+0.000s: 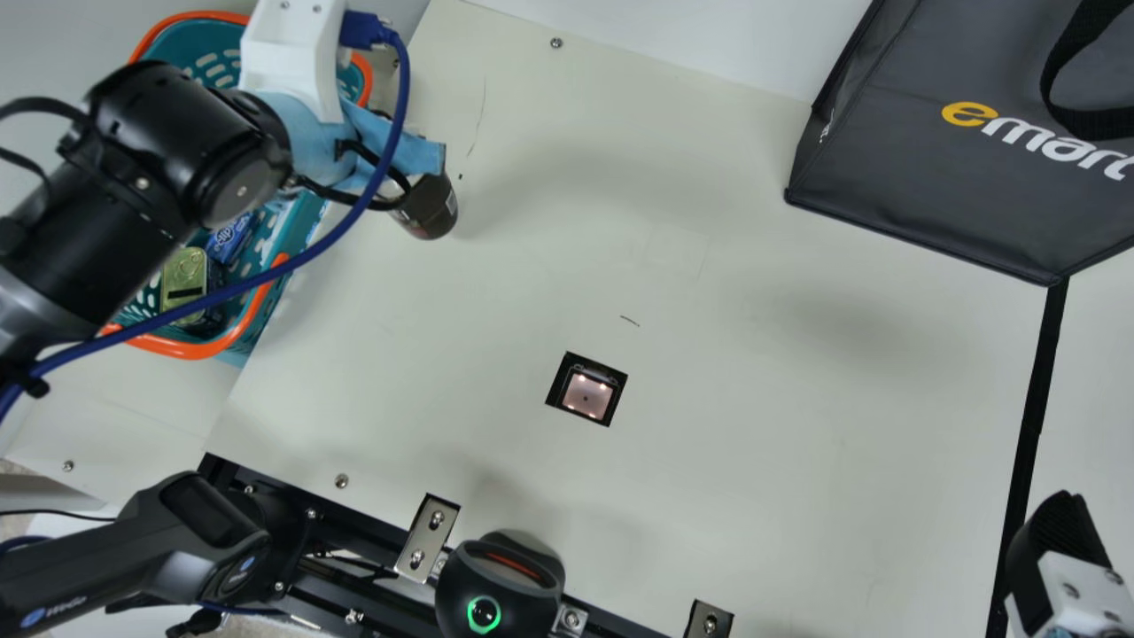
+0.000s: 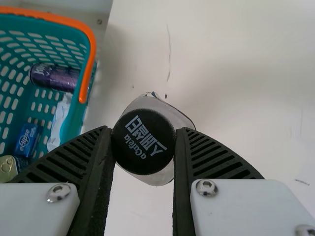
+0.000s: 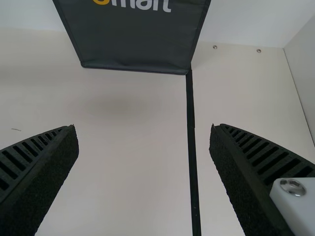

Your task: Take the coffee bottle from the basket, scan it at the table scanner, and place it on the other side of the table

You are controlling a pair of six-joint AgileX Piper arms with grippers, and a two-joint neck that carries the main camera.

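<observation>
Clenched on the cap (image 2: 143,141), the left gripper (image 2: 143,132) has the coffee bottle (image 1: 432,211) right of the basket (image 1: 190,351), body pointing away from its fingers (the farther right gripper (image 3: 143,128) gapes), the table scanner (image 1: 586,396) nearer and rightward.

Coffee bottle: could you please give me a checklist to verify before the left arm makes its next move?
1. Coffee bottle outside the basket: ok, it is beside it.
2. Left gripper holding the bottle: ok, one finger on each side.
3. Bottle over the table scanner: not ok, still to do.
4. Scanner lit: ok.
5. Bottle's base lifted off the table: cannot tell.
6. Right gripper free: ok, fingers apart.
</observation>
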